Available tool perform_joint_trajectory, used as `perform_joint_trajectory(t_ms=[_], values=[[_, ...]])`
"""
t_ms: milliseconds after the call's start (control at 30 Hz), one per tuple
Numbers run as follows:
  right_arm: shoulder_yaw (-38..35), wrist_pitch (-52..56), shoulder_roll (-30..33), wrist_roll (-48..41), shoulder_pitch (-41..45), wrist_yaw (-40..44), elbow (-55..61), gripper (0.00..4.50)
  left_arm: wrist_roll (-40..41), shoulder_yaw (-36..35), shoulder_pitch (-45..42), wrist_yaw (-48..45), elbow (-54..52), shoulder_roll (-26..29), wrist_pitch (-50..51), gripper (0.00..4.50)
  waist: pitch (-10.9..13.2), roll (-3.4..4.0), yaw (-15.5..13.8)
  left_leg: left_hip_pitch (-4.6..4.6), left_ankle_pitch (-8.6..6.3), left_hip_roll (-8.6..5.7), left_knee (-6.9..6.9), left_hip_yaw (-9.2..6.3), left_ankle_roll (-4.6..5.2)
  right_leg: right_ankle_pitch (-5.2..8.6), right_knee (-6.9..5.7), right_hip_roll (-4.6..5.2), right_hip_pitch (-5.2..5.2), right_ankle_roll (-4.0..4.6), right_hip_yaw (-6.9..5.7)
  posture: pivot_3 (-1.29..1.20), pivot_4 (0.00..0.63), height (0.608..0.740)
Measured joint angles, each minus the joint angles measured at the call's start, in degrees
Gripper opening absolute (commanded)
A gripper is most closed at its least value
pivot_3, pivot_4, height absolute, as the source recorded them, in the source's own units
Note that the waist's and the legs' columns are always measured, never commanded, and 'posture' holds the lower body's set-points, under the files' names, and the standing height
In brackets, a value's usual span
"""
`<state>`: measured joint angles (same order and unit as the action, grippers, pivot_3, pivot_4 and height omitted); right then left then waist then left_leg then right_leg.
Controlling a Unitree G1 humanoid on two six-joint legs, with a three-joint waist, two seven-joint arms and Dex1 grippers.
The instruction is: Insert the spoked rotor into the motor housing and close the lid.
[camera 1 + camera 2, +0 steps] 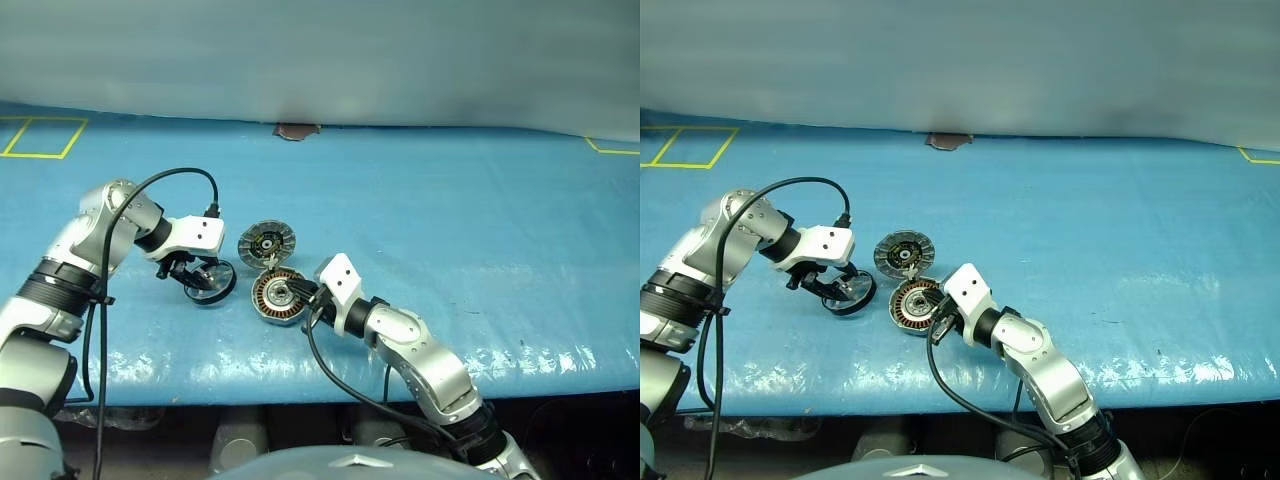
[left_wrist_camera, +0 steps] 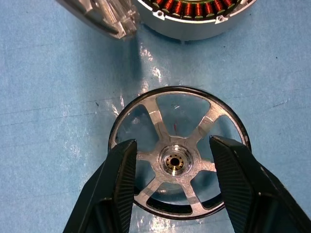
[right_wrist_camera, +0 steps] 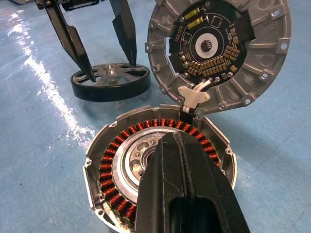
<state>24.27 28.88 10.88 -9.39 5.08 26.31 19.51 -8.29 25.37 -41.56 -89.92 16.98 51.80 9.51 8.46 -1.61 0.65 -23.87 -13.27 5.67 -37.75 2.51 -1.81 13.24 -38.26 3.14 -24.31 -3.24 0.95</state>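
On the left, the left claw (image 1: pixel 205 283) pointed down over the rotor (image 1: pixel 210 282). The rotor lay flat on the blue sheet (image 1: pixel 450 220), just left of the housing (image 1: pixel 278 297). The claw's two black fingers (image 2: pixel 119 179) stood apart, one on each side of the little hub, with their tips down among the spokes. I could not tell if they touched the metal. They were not squeezing it. It looked like the claw was getting ready to pinch the rotor and lift it, so the step in hand was the pick-up.

Next, in the middle, the housing sat on the sheet with its open side up. You could see the ring of orange wire coils and the shiny silver middle. It was empty, so the rotor was not in yet.

The lid (image 1: pixel 267 242) lay just behind the housing, joined to its rim by a small white piece. It was swung open, with its dark inner face and tiny parts showing. It was kept back like that so the rotor could drop in from above.

On the right, the right claw (image 1: pixel 306 294) had its fingers pressed together. Its tip rested over the right side of the housing, above the coils. I think it was there to hold the housing still so it would not slide. It held nothing.

The right claw may have to move away first, or the rotor could bump into it.
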Motion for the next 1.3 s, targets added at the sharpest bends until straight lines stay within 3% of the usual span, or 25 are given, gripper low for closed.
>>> perform_joint_trajectory(t_ms=[333, 433, 567, 1033, 1300], values=[[0.0, 0.0, -0.1, 0.0, 0.0, 0.0, 0.0, 0.0, -0.8, 0.2, 0.0, -0.3, 0.7, -0.7, -2.8, 2.59, 0.0, 0.0, 0.0, 0.0, 0.0, 0.0, -0.01, 0.0, 0.0, 0.0, 0.0, 0.0, 0.0, 0.0, 0.0, 0.0, 0.15, 0.74], [0.0, 0.0, -0.1, 0.0, 0.0, 0.0, 0.0, 0.0, -0.8, 0.2, 0.1, -0.6, 0.7, -1.1, -3.1, 2.01, 0.0, 0.0, 0.0, 0.0, 0.0, 0.0, 0.0, 0.0, 0.0, 0.0, 0.0, 0.0, 0.0, 0.0, 0.0, 0.0, 0.15, 0.74], [0.0, 0.0, -0.1, 0.0, 0.0, 0.0, 0.0, 0.0, -0.6, -0.1, 0.1, -1.2, 0.4, -1.2, -3.8, 0.78, 0.0, 0.01, 0.0, 0.04, 0.0, 0.0, 0.0, 0.0, 0.0, 0.0, -0.01, 0.0, 0.05, 0.0, 0.0, 0.0, 0.15, 0.74], [0.0, 0.0, -0.3, 0.0, 0.1, 0.0, -0.1, 0.0, 0.4, -2.2, 3.0, -1.3, -2.0, 0.7, -3.8, 0.76, 0.0, 0.01, 0.2, 0.06, 0.0, 0.0, -0.04, 0.0, 0.0, 0.03, -0.02, 0.0, 0.07, 0.04, 0.01, 0.0, 0.15, 0.74], [-0.2, 0.0, 0.2, -0.1, 0.1, 0.2, -0.1, 0.0, 10.1, -7.4, 11.7, -2.4, -12.5, 11.9, 4.0, 0.76, 0.0, 0.01, 0.4, -0.02, -0.01, 0.03, 0.01, 0.01, 0.01, 0.07, -0.02, 0.0, -0.04, 0.08, 0.02, 0.0, 0.15, 0.74]])
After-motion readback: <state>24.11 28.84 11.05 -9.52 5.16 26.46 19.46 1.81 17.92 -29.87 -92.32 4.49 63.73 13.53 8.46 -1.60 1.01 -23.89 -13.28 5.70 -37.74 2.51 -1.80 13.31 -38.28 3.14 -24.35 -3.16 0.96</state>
